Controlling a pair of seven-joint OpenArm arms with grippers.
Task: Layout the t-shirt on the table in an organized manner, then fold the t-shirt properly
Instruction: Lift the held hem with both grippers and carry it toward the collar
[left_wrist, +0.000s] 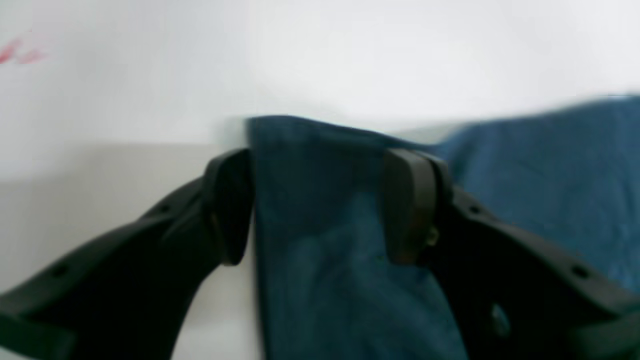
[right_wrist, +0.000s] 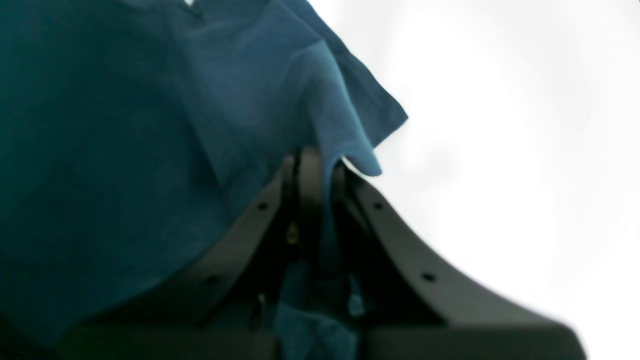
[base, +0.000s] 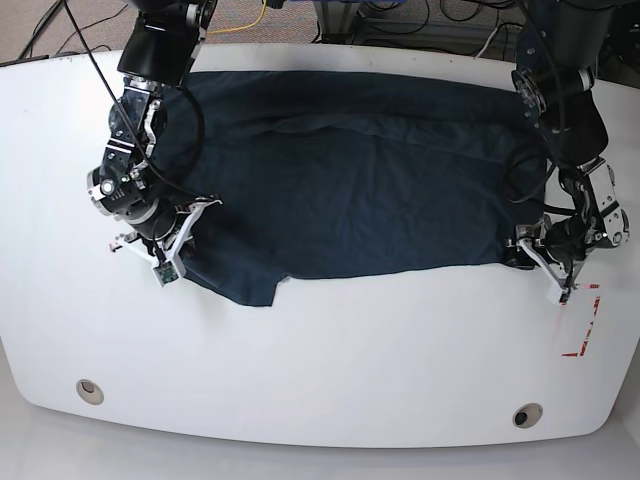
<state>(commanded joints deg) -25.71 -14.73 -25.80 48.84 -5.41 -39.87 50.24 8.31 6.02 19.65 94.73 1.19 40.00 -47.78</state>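
Observation:
The dark navy t-shirt (base: 350, 170) lies spread wide across the back half of the white table (base: 330, 360). My right gripper (base: 172, 252) is at the cloth's front left corner. In the right wrist view it (right_wrist: 320, 172) is shut, with a fold of the t-shirt (right_wrist: 125, 150) pinched between its fingers. My left gripper (base: 532, 250) sits at the shirt's front right corner. Its fingers (left_wrist: 230, 205) stand wide apart in the left wrist view, with a corner of the t-shirt (left_wrist: 550, 175) lying loose between them on the table (left_wrist: 350, 50).
A red tape rectangle (base: 583, 325) marks the table just in front of my left gripper. Two round grey grommets (base: 89, 390) (base: 527, 414) sit near the front edge. Cables lie on the floor behind the table.

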